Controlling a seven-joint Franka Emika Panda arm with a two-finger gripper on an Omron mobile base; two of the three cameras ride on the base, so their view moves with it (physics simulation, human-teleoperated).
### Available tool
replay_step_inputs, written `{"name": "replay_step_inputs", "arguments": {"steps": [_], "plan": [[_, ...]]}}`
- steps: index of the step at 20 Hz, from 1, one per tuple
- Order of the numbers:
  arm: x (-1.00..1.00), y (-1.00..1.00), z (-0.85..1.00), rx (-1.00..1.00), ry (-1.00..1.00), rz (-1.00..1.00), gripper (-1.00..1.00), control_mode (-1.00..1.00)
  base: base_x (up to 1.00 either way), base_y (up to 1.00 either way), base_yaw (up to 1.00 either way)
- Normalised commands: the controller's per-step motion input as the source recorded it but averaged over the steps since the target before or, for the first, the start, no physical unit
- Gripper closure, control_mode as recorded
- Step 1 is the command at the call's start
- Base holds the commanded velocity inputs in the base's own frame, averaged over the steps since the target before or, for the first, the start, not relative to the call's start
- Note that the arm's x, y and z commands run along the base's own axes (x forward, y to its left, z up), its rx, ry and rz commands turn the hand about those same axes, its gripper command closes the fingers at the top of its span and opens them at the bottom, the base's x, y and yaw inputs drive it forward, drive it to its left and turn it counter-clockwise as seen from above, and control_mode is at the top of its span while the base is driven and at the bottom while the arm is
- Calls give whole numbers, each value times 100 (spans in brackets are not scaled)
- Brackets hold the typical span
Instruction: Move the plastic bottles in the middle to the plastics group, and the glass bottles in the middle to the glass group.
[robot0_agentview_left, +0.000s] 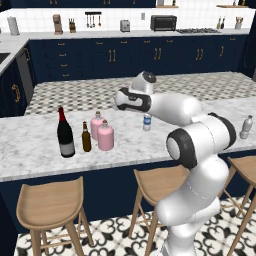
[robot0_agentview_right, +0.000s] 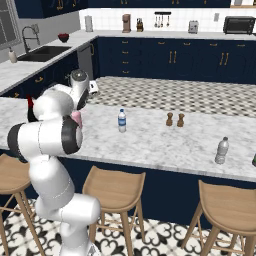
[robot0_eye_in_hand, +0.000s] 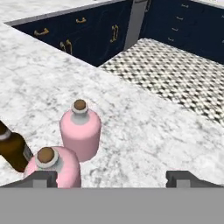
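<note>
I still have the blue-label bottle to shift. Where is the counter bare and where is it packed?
Bare marble runs between the blue-label bottle and the grey plastic bottle near the counter's front edge. Two small brown shakers border it at the back. It is crowded at the other end: the wine bottle, brown bottle and both pink bottles stand close together.

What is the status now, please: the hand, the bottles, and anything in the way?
Hand open, empty, above pink bottles. Both pink bottles beside brown bottle and wine bottle. Blue-labelled water bottle in the middle, path clear.
</note>
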Motion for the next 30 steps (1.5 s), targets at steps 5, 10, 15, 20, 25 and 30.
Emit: {"name": "replay_step_inputs", "arguments": {"steps": [5, 10, 15, 20, 25, 30], "plan": [[0, -100, 2, 0, 16, -36, -100, -100, 0, 0, 0], [0, -86, 0, 0, 18, -43, -100, -100, 0, 0, 0], [7, -56, 0, 0, 1, -27, -100, -100, 0, 0, 0], [41, -20, -1, 0, 0, -2, -100, -100, 0, 0, 0], [74, -20, -45, 0, 14, 5, -100, -100, 0, 0, 0], [67, -20, -46, 2, 19, 6, -100, -100, 0, 0, 0]]}}
